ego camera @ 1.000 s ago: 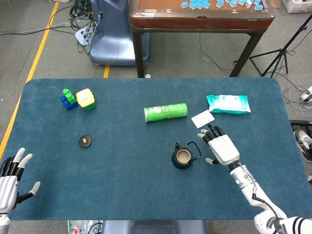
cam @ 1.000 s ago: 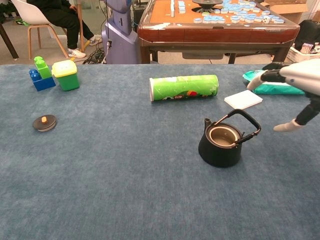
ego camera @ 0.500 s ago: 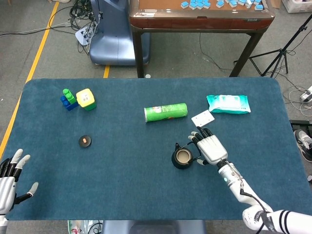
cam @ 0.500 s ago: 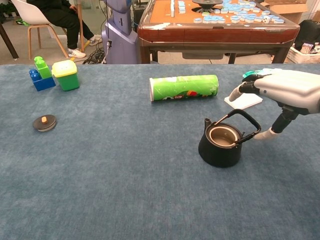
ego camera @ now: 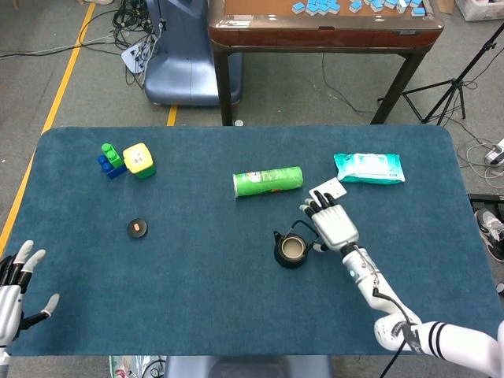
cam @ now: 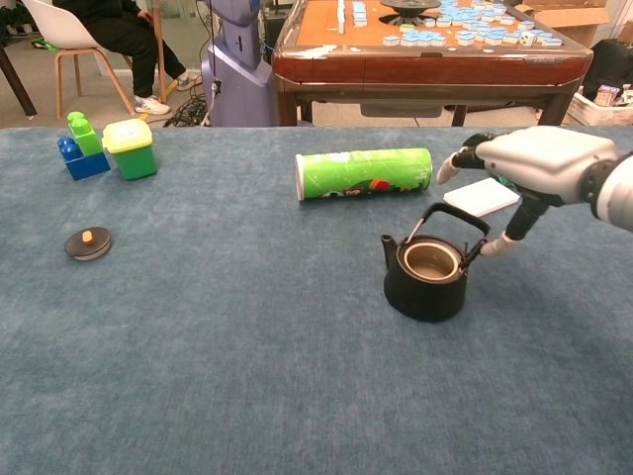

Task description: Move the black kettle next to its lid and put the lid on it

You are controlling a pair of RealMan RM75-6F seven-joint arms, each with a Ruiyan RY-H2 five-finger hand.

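Observation:
The black kettle point(ego camera: 290, 250) point(cam: 425, 282) stands upright and lidless right of the table's middle, its spout pointing left and its bail handle raised. My right hand point(ego camera: 332, 224) point(cam: 539, 163) is at the kettle's right side, fingers spread above the handle and the thumb touching the handle's right end, nothing gripped. The small black lid point(ego camera: 138, 228) point(cam: 88, 242) with an orange knob lies far to the left. My left hand point(ego camera: 16, 279) hovers with fingers apart at the table's near left corner, shown only in the head view.
A green can point(ego camera: 268, 181) point(cam: 364, 172) lies on its side behind the kettle. A white card point(ego camera: 327, 191) point(cam: 482, 196) and a teal wipes pack point(ego camera: 368, 168) lie behind my right hand. Toy blocks point(ego camera: 126, 160) point(cam: 107, 146) stand at the far left.
My right hand moved left from beside the kettle to its handle. The kettle shifted slightly left and its handle stands more upright. The left hand slipped a little lower.

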